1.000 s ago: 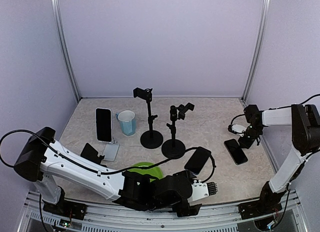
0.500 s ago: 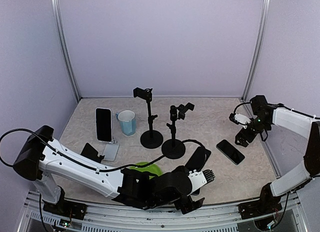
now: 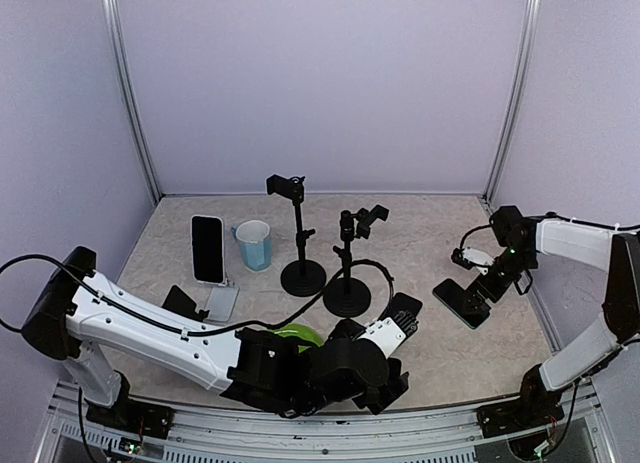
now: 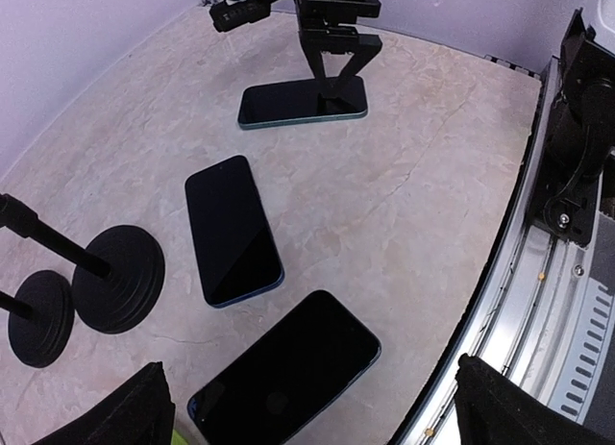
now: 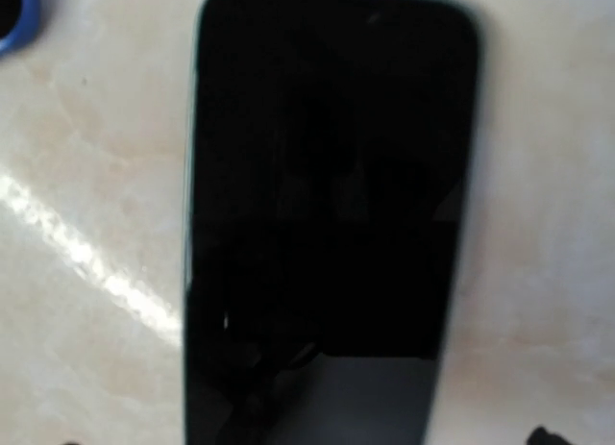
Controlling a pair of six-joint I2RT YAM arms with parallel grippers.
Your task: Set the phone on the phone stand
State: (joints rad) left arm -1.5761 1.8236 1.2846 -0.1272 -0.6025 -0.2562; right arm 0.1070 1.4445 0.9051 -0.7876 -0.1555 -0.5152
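Observation:
A dark phone [image 3: 460,302] lies flat on the table at the right; it fills the right wrist view [image 5: 327,205]. My right gripper [image 3: 480,286] hangs open just above it, its fingers straddling the phone's far end in the left wrist view [image 4: 334,80]. Two more dark phones lie flat, one in mid-table [image 4: 233,229] and one nearer [image 4: 285,368]. Open and holding nothing, my left gripper [image 4: 322,421] hovers over the nearer one. Two black phone stands [image 3: 303,273] [image 3: 347,293] rise at the centre, their clamps bare.
A phone [image 3: 207,248] stands upright at the back left beside a blue cup [image 3: 254,245]. A grey slab [image 3: 222,303] and a green object [image 3: 290,333] lie near the left arm. The table's metal front rail [image 4: 519,291] runs along the front edge.
The right gripper has opened, risen a little and moved over the right-hand phone. The left gripper has moved up and forward toward the front-centre phones and stays open.

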